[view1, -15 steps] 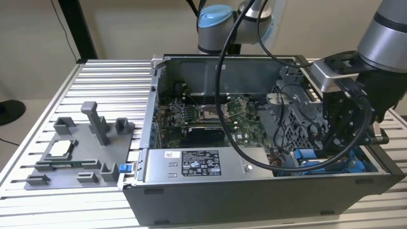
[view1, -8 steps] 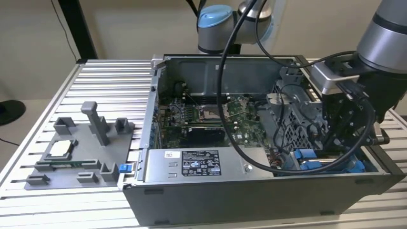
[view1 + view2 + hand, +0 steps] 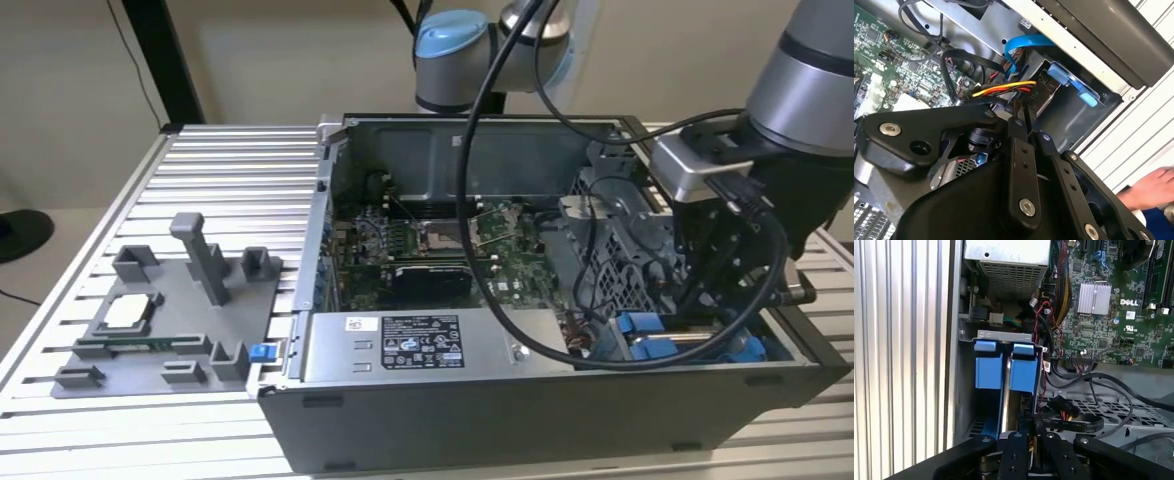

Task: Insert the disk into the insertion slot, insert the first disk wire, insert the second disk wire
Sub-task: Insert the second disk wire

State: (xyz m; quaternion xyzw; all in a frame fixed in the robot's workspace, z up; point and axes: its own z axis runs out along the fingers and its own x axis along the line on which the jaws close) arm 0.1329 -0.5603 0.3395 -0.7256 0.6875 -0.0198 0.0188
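Gripper point(image 3: 1030, 437) closest to lens in both wrist views: black linkage, fingers point(image 3: 1018, 112) drawn narrow, tips pinched close at a black connector on a bundle of yellow/red/black wires point(image 3: 1004, 90); whether truly clamped on it, cannot tell.

PC case point(image 3: 534, 410), lid off, on slatted alu table point(image 3: 227, 170). Contents:
- green motherboard point(image 3: 427, 245), centre; silver heatsink point(image 3: 1094, 297) on it.
- silver power-supply box point(image 3: 414, 345) w/ black-and-white label, along near wall in exterior view.
- perforated grey cage point(image 3: 621, 255), toward exterior view's right.
- insertion slot point(image 3: 966, 390), grey bay in case corner, just below gripper.

Disk point(image 3: 1006, 385) seated in slot, standing on edge: thin silver edge betw. two bright blue carrier tabs point(image 3: 1024, 371). Blue flat cable point(image 3: 1021, 44) nearby in second wrist view.

Grey parts fixture point(image 3: 167, 320) on table, exterior view's left, right beside case.

Person's hand point(image 3: 1149, 190) beside case, on table.
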